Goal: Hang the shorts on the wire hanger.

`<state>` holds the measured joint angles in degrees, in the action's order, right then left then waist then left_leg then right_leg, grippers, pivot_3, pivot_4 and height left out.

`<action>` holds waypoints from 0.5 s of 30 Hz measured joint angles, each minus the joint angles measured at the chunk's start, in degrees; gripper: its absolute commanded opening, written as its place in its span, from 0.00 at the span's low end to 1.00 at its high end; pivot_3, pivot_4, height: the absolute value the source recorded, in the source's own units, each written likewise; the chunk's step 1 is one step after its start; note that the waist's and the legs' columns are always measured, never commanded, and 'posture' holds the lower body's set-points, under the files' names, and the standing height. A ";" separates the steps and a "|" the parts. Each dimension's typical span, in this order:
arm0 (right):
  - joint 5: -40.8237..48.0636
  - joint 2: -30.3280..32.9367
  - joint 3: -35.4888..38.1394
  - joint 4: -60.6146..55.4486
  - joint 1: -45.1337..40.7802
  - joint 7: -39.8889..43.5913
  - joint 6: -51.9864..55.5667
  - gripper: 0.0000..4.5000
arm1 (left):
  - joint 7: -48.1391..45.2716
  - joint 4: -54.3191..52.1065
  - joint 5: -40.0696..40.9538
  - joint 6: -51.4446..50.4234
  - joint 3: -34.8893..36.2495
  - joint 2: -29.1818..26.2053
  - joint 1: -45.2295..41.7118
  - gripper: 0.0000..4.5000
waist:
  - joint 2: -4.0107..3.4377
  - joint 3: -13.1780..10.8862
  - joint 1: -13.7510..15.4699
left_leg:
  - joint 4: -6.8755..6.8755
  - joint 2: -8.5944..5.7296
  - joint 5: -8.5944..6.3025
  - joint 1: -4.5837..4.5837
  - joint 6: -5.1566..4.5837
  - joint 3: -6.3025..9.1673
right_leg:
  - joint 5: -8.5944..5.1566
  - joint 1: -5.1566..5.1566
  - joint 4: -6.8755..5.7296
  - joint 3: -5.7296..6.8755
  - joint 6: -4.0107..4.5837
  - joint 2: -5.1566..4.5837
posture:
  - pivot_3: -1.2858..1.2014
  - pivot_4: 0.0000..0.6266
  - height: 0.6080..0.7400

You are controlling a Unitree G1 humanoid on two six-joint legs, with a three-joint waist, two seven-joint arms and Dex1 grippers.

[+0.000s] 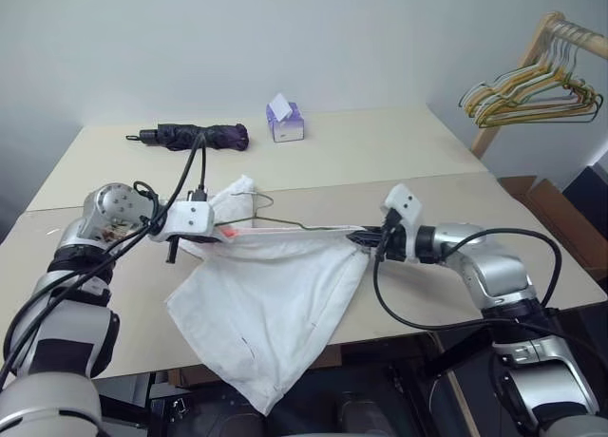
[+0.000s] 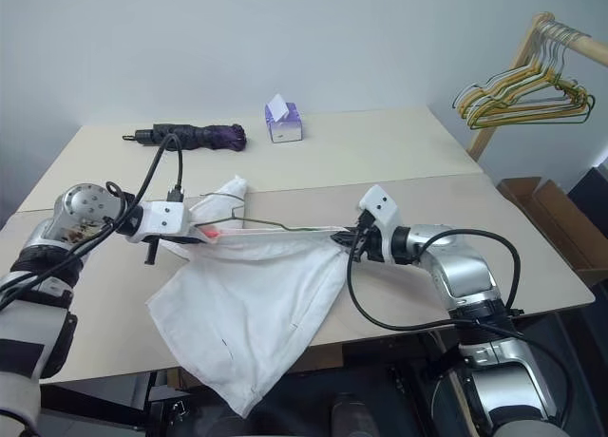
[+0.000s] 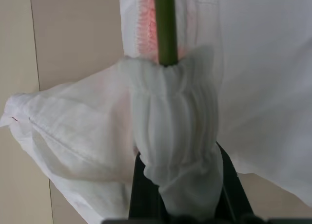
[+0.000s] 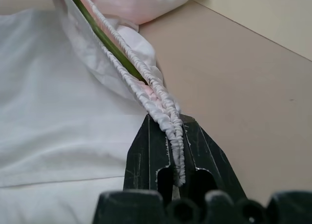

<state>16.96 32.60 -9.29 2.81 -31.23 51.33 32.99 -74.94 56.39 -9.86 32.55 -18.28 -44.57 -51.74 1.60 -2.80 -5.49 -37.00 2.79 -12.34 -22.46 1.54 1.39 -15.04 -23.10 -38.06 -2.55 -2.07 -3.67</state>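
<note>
**Two grippers stretch the waistband of white shorts over a wire hanger**

At the left of the head view, the left arm reaches in from the lower left corner and bends toward the centre, its gripper [image 1: 220, 230] angled downward. At the right, the right arm comes from the lower right corner and extends toward the centre, its gripper [image 1: 366, 237] close to level.

The left gripper's two black fingers [image 3: 141, 190] are closed tight on a bunched end of the gathered elastic waistband. The right gripper's fingers [image 4: 148, 151] are likewise pinched together, with the thin stretched waistband edge caught between them.

The large white fabric shorts [image 1: 271, 304] sit at the centre of the frame, waistband drawn in a taut line between the two grippers. The legs spread over the beige table [image 1: 399, 161] below that line, one corner hanging over the near edge at bottom centre.

The thin grey-olive wire hanger [image 1: 285, 223] lies along the stretched waistband, its small hook rising just above the fabric near the left gripper. In the wrist views its wire runs inside the waistband opening.
</note>
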 measured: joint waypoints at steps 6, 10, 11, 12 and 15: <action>-0.47 1.69 -1.45 -5.90 -0.40 1.17 -1.48 0.15 | 0.03 1.67 -0.07 -0.24 -0.39 0.16 -0.88 0.00 | 0.00 0.00 -0.02 | 0.00 0.00 0.00 -0.01 0.00 0.00 | 0.00 -0.01 0.00 0.01 0.00 0.00 | 0.49 0.00 1.00; 0.01 3.01 -0.36 -8.66 -1.77 1.36 -1.05 0.38 | -0.37 3.92 -1.89 -1.94 -0.61 0.43 -2.04 0.00 | 0.00 0.00 -0.02 | 0.00 0.00 0.00 -0.01 0.00 0.00 | -0.01 -0.01 0.00 0.02 -0.01 0.00 | 0.49 0.00 1.00; 0.08 3.35 0.13 -9.24 -1.99 1.51 -0.91 0.46 | -0.44 4.43 -1.93 -2.40 -0.60 0.77 -2.05 0.00 | 0.00 0.00 -0.01 | 0.00 0.00 0.00 -0.02 0.00 0.01 | -0.01 -0.01 0.01 0.05 -0.01 0.00 | 0.49 0.00 1.00; 0.14 3.52 0.55 -9.85 -2.05 1.76 -0.80 0.53 | -0.53 4.58 -1.88 -2.80 -0.55 1.45 -2.10 0.00 | 0.00 0.00 0.04 | 0.00 0.00 0.00 -0.03 0.00 0.02 | 0.00 -0.01 0.01 0.05 -0.01 0.00 | 0.49 0.00 1.00; 0.17 3.52 0.59 -10.89 -2.04 2.59 -0.54 0.77 | -0.89 4.59 -1.72 -2.96 -0.26 2.84 -2.65 0.00 | 0.01 0.00 0.21 | -0.02 0.00 0.00 -0.05 0.00 0.01 | 0.00 0.00 0.01 0.05 0.00 0.00 | 0.49 0.00 1.00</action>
<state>17.13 36.12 -8.69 -8.08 -33.28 53.92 32.45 -75.82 60.97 -11.58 29.58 -18.54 -41.73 -54.39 1.61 -2.80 -5.28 -37.02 2.79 -12.34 -22.51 1.54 1.40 -15.04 -23.10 -38.05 -2.50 -2.07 -3.67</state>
